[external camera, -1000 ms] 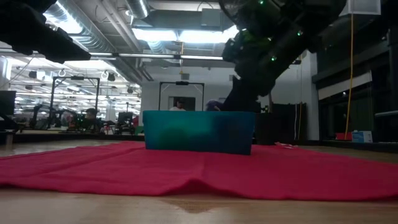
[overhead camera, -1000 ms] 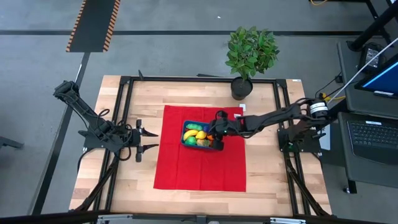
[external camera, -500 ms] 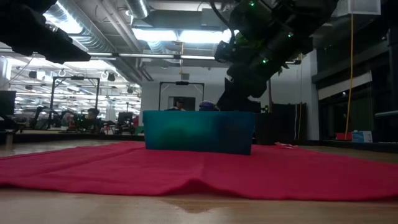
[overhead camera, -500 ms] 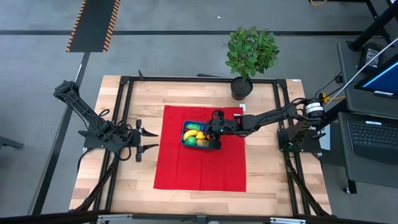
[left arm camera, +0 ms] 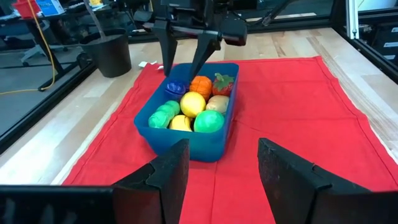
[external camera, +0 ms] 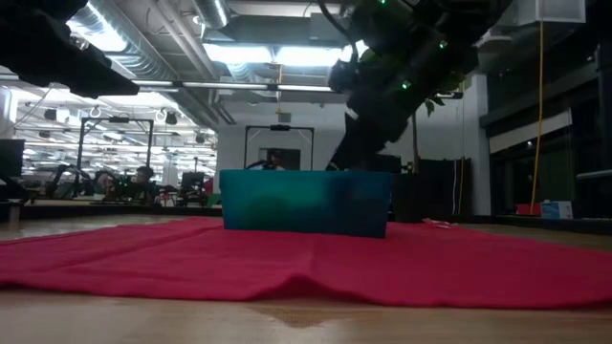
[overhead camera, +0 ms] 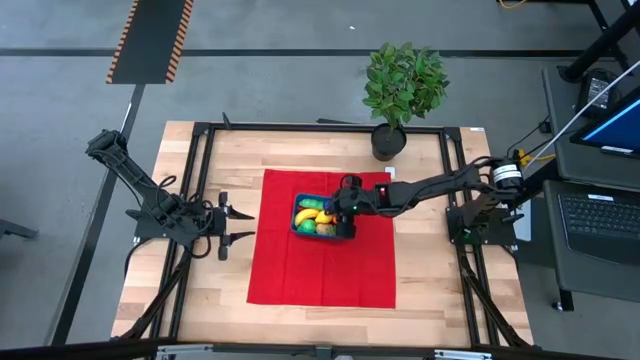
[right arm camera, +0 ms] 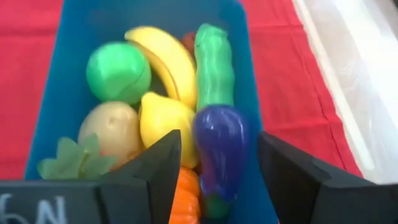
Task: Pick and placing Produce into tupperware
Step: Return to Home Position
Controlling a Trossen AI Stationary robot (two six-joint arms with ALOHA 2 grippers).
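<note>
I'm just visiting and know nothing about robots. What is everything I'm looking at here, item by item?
tupperware: one, blue, on the cloth.
produce: at least eight pieces, yellow, green, orange, red, purple, tan, all inside the tupperware.
cloth: one, red, spread over the table's centre.
potted plant: one, green, black pot, table's edge at the high view's top.
table: one, light wood, black frame.
left hand: one, dark, open, by the cloth's left edge.
right hand: one, dark, open, over the tupperware's end nearest its arm.
</note>
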